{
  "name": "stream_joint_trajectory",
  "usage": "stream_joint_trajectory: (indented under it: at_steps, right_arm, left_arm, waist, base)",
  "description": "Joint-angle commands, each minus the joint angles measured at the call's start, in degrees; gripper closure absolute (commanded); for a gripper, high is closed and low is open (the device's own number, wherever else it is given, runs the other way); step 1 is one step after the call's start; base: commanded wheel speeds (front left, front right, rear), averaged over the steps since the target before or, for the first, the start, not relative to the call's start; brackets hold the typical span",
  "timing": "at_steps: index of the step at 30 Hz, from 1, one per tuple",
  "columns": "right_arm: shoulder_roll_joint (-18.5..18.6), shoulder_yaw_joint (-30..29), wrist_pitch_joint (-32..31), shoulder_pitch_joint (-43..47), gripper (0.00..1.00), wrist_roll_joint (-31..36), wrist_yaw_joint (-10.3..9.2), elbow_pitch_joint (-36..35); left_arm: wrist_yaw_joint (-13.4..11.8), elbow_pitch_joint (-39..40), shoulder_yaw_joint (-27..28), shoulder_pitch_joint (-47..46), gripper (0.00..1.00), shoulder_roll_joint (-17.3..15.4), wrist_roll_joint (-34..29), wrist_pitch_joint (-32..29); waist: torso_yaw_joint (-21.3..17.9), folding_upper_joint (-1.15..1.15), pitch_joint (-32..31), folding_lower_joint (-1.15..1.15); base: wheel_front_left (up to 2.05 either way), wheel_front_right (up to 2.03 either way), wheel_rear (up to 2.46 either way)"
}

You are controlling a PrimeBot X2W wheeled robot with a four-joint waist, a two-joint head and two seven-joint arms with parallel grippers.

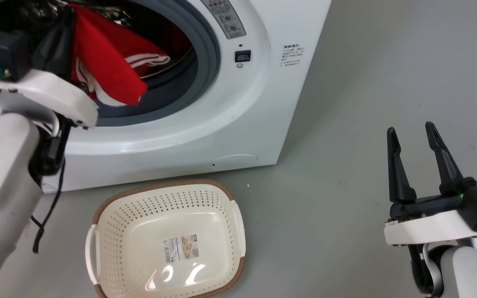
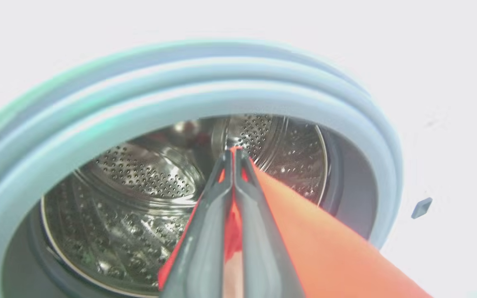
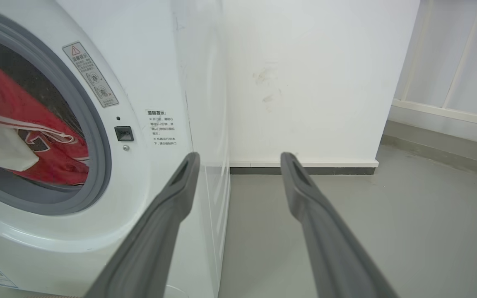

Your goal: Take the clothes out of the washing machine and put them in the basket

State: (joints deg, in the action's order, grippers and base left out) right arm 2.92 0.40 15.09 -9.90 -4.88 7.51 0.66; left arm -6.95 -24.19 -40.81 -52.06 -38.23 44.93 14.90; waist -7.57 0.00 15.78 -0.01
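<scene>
At the porthole's mouth, the left gripper (image 2: 234, 152) has its 2 fingers pressed together, pinching a fold of the red garment (image 2: 325, 248). The cloth trails away from the tips across the grey gasket (image 2: 180, 95), with the steel drum (image 2: 139, 182) behind. In the head view this garment hangs down before the gasket's lower part, and the striped garment (image 1: 149, 60) lies behind it inside the washing machine (image 1: 259, 103). Before the machine the basket (image 1: 114, 198) sits on the grey floor (image 1: 346, 207), the paper label on its bottom showing. Well off to the right, the right gripper (image 1: 411, 129) hovers over the floor, its 2 fingers spread apart.
</scene>
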Motion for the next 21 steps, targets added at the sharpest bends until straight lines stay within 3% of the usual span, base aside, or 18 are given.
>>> stream_joint_trajectory:
  at_steps: [1, 6, 11, 21]
  right_arm:
    - [-0.1, -0.1, 0.1, 1.0, 0.00, 0.2, -0.04, 0.3]
    - [-0.1, -0.1, 0.1, 1.8, 0.00, 0.2, -0.04, 0.7]
    - [-0.1, -0.7, 0.1, 2.5, 0.00, 0.3, -0.04, 1.0]
    - [-0.1, -2.6, 0.1, 2.8, 0.00, 0.2, -0.04, 1.0]
  left_arm:
    - [-1.1, 2.2, 0.9, 1.7, 1.00, -0.5, -0.5, 0.4]
    - [-6.6, 15.8, 6.0, 9.6, 1.00, -1.6, -2.6, 0.4]
    - [-10.3, 27.4, 9.2, 16.9, 1.00, -2.5, -5.2, 0.4]
    - [-13.8, 40.0, 5.8, 27.7, 1.00, -4.8, -5.3, -3.0]
  waist:
    - [0.8, 0.00, -1.5, 0.01]
    - [1.2, 0.00, -3.4, 0.01]
    - [2.0, 0.00, -5.1, 0.01]
    - [4.0, 0.00, -5.7, 0.01]
  base:
    - [0.00, 0.00, 0.00]
    - [0.00, 0.00, 0.00]
    - [0.00, 0.00, 0.00]
    - [0.00, 0.00, 0.00]
